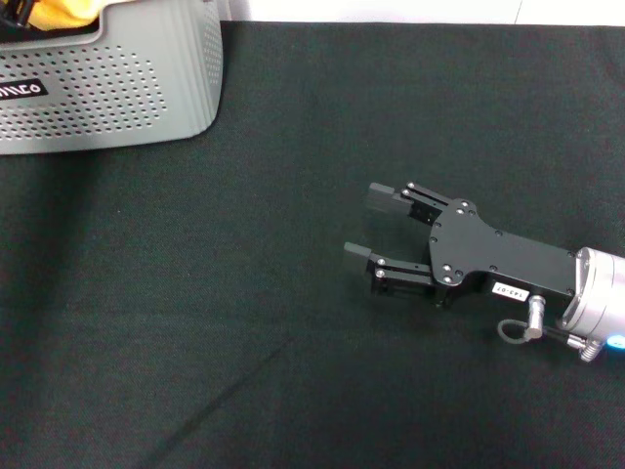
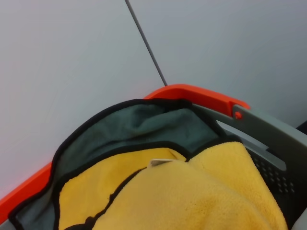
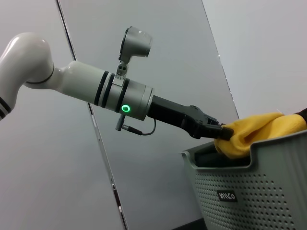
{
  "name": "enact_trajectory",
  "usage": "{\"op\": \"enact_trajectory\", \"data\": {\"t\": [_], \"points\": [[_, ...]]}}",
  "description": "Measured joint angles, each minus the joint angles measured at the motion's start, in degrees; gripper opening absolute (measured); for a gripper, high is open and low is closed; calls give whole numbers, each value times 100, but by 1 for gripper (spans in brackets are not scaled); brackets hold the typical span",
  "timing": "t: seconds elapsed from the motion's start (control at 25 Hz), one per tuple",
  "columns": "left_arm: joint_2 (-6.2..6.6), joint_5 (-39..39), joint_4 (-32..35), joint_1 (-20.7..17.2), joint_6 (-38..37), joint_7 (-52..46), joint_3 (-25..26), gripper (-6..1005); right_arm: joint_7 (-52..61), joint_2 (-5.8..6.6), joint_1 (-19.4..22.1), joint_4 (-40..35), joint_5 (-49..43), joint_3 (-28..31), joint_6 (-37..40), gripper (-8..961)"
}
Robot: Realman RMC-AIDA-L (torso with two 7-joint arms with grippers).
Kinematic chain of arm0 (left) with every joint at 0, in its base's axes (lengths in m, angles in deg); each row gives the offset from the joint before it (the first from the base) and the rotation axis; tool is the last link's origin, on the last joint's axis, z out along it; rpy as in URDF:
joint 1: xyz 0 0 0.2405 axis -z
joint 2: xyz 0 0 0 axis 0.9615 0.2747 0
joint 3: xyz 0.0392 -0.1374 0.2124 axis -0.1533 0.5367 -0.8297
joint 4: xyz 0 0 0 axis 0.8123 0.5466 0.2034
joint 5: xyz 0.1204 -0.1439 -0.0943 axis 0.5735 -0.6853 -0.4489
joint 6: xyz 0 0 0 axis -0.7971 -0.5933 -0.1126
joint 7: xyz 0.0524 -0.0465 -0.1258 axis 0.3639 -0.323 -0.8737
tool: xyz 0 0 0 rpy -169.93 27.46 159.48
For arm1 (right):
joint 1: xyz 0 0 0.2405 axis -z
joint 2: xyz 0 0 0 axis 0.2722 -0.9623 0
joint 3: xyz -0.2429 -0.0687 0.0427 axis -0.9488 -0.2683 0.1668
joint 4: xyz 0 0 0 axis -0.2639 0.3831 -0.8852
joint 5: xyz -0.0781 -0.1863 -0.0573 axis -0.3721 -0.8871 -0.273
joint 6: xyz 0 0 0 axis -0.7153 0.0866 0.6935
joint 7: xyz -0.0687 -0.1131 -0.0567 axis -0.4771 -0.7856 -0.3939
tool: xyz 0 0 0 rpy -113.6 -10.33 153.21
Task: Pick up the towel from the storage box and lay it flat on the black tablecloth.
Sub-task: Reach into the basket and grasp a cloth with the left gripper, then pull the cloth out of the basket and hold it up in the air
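The light grey storage box stands at the far left of the black tablecloth. The towel bulges out of it, yellow side up. In the right wrist view my left gripper is closing on a yellow fold of the towel just above the rim of the box. The left wrist view shows the towel close up, with its grey-green side and black edge behind the yellow. My right gripper is open and empty, low over the cloth at the right, well apart from the box.
An orange rim shows behind the towel in the left wrist view. A pale wall stands behind the table. The tablecloth stretches bare between the box and my right gripper and toward the near edge.
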Motion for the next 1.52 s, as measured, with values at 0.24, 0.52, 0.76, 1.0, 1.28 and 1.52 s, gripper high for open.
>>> {"op": "enact_trajectory", "data": {"t": [0.24, 0.52, 0.76, 1.0, 1.28, 1.52], "points": [[-2, -44, 128, -62, -3, 4, 12, 90, -65, 0, 38, 6, 63, 2, 0, 840], [-19, -1174, 853, -606, 246, 100, 183, 46, -132, 0, 38, 7, 103, 2, 51, 829], [-21, -4050, 1187, -1194, 207, 1074, 1073, 48, -253, 15, 23, 6, 128, 135, 177, 821], [-11, -6337, 634, -1326, -725, 1934, 2083, 49, -329, 18, 26, 6, 130, 408, 582, 812], [-3, -7486, -221, -1153, -1898, 2220, 2695, 52, -430, 0, -103, -46, 131, 775, 1074, 802], [-4, -7998, -911, -1039, -2342, 2268, 2642, 54, -434, 0, -577, -10, 127, 717, 1042, 793]]}}
